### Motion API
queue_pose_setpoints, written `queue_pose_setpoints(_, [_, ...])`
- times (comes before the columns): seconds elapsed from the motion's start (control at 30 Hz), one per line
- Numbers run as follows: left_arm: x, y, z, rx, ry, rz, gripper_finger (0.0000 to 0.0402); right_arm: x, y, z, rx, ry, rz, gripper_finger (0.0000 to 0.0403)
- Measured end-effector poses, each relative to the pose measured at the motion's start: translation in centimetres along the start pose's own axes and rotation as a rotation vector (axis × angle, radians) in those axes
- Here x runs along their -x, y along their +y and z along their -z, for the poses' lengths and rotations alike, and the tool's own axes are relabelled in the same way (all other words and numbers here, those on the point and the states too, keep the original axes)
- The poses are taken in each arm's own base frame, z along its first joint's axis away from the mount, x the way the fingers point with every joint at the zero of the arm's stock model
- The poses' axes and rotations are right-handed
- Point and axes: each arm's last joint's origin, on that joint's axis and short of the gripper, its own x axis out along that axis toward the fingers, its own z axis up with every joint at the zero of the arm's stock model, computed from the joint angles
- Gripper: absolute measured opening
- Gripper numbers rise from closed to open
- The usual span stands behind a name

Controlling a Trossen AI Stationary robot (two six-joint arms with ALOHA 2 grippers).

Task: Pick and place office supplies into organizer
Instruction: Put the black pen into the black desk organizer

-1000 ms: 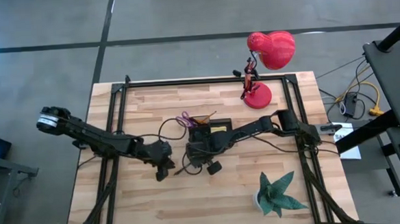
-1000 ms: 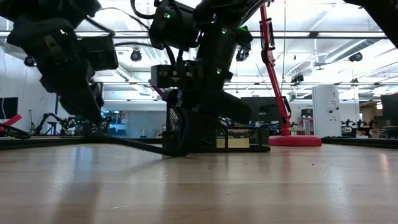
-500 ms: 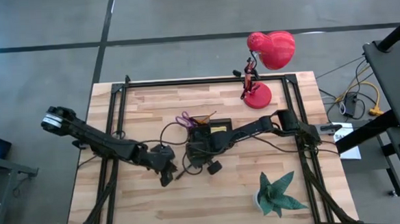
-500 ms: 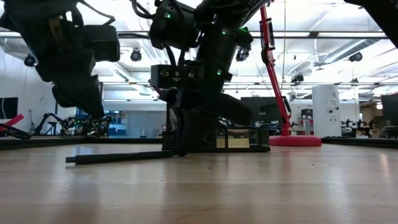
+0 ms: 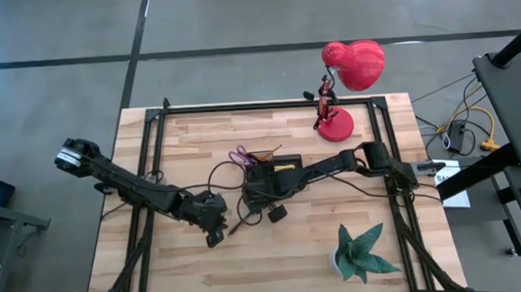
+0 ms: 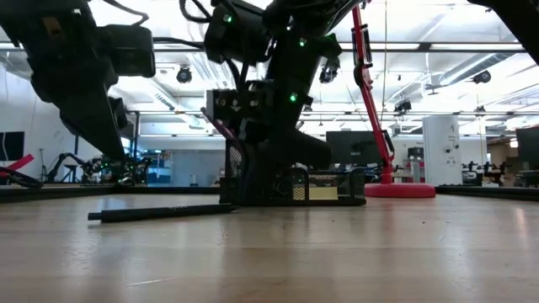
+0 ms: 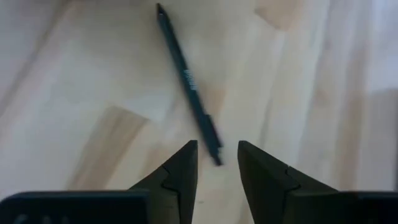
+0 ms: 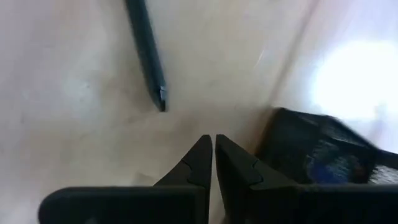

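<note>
A thin dark pen [image 7: 186, 81] lies flat on the wooden table, just left of the black organizer [image 5: 273, 174]. My left gripper [image 7: 217, 155] hangs open a little above the pen's near end [image 6: 94, 216], touching nothing. My right gripper [image 8: 213, 146] is shut and points down beside the organizer's near left corner [image 8: 317, 146]. Its tips stand close to the pen's other end [image 8: 160, 99] but apart from it. Purple-handled scissors [image 5: 240, 156] stick up from the organizer's far left part.
A red desk lamp [image 5: 341, 115] stands at the far right and a green paper plant [image 5: 364, 255] at the near right. Bare wood lies along the near edge and on the left. Black frame rails [image 5: 149, 152] run along both table sides.
My left gripper has let go of the pen and gone up and toward the table's near edge. The pen's end that it held raised has dropped, and the pen now lies flat on the table. Its other end has stayed by my right gripper.
</note>
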Motion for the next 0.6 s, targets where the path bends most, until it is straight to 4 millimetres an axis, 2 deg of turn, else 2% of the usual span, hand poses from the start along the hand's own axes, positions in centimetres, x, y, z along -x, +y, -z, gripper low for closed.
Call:
queue_pose_setpoints(0.3, [0.1,-1.1,1.3,0.059,0.021,0.046,0.0100,1.1,0.6,-0.6,0.042,-0.049,-0.054,0.0013])
queue_pose_setpoints(0.6, [-0.1,-1.0,1.6,0.089,0.017,0.045,0.0100,-0.1,1.1,-0.8,0.068,-0.076,-0.089,0.0013])
